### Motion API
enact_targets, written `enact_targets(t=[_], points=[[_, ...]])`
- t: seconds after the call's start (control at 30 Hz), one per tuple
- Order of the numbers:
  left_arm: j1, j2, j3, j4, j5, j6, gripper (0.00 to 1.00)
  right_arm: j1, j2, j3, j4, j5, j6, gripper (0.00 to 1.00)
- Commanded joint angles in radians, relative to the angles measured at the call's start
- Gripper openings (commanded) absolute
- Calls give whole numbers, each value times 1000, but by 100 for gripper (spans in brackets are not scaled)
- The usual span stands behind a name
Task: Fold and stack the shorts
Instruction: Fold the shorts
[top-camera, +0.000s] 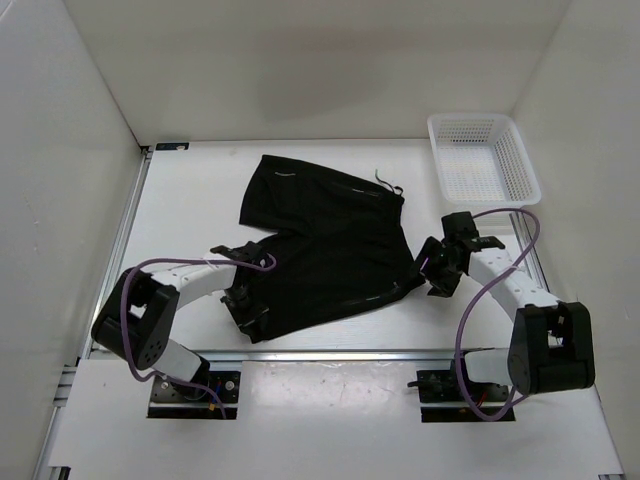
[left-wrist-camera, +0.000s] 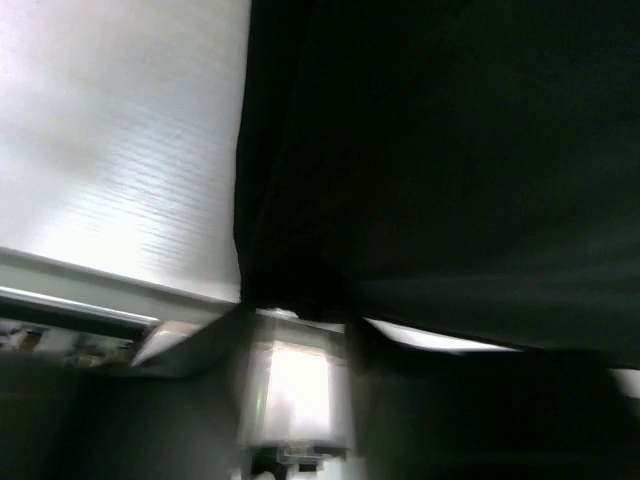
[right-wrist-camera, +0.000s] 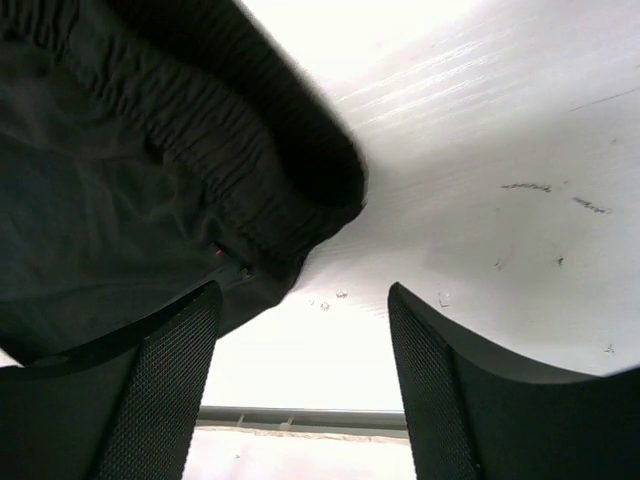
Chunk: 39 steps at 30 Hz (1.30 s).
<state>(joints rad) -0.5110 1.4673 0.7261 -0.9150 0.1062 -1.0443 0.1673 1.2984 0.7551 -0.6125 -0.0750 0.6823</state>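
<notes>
Shorts (top-camera: 320, 250) black, thin white marks near hem and waist; basket (top-camera: 520, 165) white mesh; table (top-camera: 200, 200) plain white; cables (top-camera: 128, 300) purple.

White surface (top-camera: 180, 200) carries the black shorts (top-camera: 320, 250), lying spread and rumpled at centre of frame, and a white mesh basket (top-camera: 478, 118) standing upper right, apart from them.

Robot lab: white-walled booth (top-camera: 300, 70), alu rail (top-camera: 330, 353).
</notes>
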Motion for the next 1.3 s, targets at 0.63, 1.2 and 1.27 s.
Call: enact_targets(t=[0.63,1.2,1.27], points=[[-14,-192,130,-217,-165,-25,10,29,-66,-200,83,-39,112,0],[52,-150,682,-387,-332,68,10,38,-441,4,-359,79,131,0],[107,-87,819,-368,-344,128,10,38,-371,61,-359,109,131,0]])
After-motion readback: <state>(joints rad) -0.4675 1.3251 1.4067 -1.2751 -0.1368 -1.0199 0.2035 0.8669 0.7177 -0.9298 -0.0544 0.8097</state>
